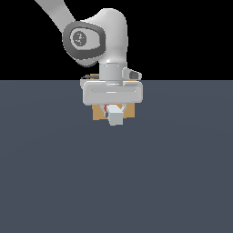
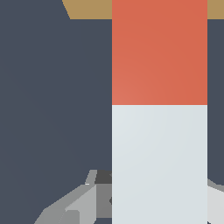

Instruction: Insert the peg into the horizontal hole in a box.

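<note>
While clamped on peg [image 2: 159, 109], tool [image 1: 113, 110] holds it level just before box [image 1: 129, 111], red end forward. Grasp and approach apparently done; hole hidden, so entry uncertain. Left: pushing peg fully in.

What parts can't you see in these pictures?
- The hole: in the exterior view the gripper and peg cover that part of the box; in the wrist view the box runs off the picture's edge.
- Peg's red tip: cut off in the wrist view.
- Fingertips: hidden behind the peg.
</note>
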`<state>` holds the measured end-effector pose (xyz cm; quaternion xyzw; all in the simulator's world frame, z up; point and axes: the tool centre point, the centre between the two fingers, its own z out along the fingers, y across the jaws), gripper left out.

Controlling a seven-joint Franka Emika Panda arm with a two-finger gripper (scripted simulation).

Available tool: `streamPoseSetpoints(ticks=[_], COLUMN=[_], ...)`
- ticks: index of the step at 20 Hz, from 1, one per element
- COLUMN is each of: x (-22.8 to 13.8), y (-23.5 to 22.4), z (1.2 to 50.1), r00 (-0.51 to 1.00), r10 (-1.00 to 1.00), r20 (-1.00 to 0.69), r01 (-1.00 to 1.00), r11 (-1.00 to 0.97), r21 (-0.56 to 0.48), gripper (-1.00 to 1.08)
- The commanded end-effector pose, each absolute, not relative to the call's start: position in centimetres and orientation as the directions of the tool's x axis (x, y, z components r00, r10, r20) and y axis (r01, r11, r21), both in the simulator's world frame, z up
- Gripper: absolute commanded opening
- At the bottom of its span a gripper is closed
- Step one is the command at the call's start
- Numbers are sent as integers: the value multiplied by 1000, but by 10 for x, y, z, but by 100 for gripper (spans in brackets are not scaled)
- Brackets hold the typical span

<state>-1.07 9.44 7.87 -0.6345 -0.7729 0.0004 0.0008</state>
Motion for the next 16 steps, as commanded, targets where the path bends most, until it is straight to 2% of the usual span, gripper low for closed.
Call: streamPoseSetpoints(ticks=[1,7,16], x=[-11,-15,-29], y=[95,114,184], z=[79,79,80], r00=[-195,-195,-195], r10=[981,981,981], r20=[1,1,1], r01=[981,981,981], r11=[195,195,195], r21=[-1,0,2], gripper=[-100,-100,-100])
